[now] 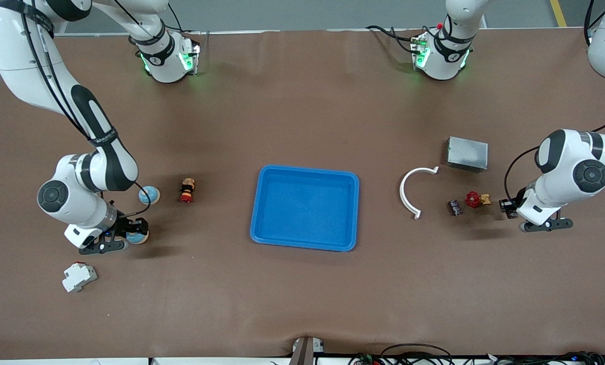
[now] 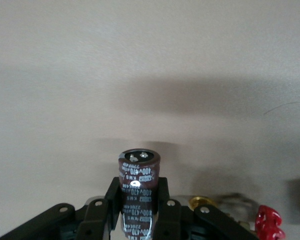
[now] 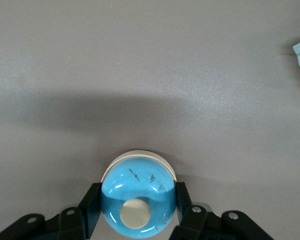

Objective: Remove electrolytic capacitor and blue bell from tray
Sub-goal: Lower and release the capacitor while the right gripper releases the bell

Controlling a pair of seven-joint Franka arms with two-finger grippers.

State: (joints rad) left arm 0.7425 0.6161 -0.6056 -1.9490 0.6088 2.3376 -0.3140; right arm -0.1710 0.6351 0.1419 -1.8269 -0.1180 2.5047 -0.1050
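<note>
**Both parts out of the tray, set-down pending**

Tray [image 1: 305, 208] at mid-tabletop, bare inside. Capacitor [image 2: 138, 186] clamped on its side in the left gripper [image 2: 138, 210], low over the tabletop [image 1: 302, 304] at the left arm's end, well apart from the tray. Seen in the front view only as a small dark piece at the gripper tip. Blue bell [image 3: 138, 196] pinched across its dome by the right gripper [image 3: 138, 212], jaws partly spread to its width, low over the tabletop at the right arm's end, also well clear of the tray. Cannot tell whether either part touches the surface yet.

Other things around: a second blue ball [image 1: 149, 194] and a small stacked figure [image 1: 187, 190] near the right gripper; a white block [image 1: 79, 277] nearer the front camera; a white arc [image 1: 415, 191], a grey box [image 1: 467, 153], a dark component [image 1: 454, 207] and a red knob [image 1: 473, 199] toward the left arm's end.

Step in hand, by the look of it: placing, with the lifting out done. Next move calls for lowering each part the last bit, spreading the jaws, then rising straight up. Capacitor on its side, so likely to roll if nudged on release; bell rounded, so apt to roll unless settled on its base
</note>
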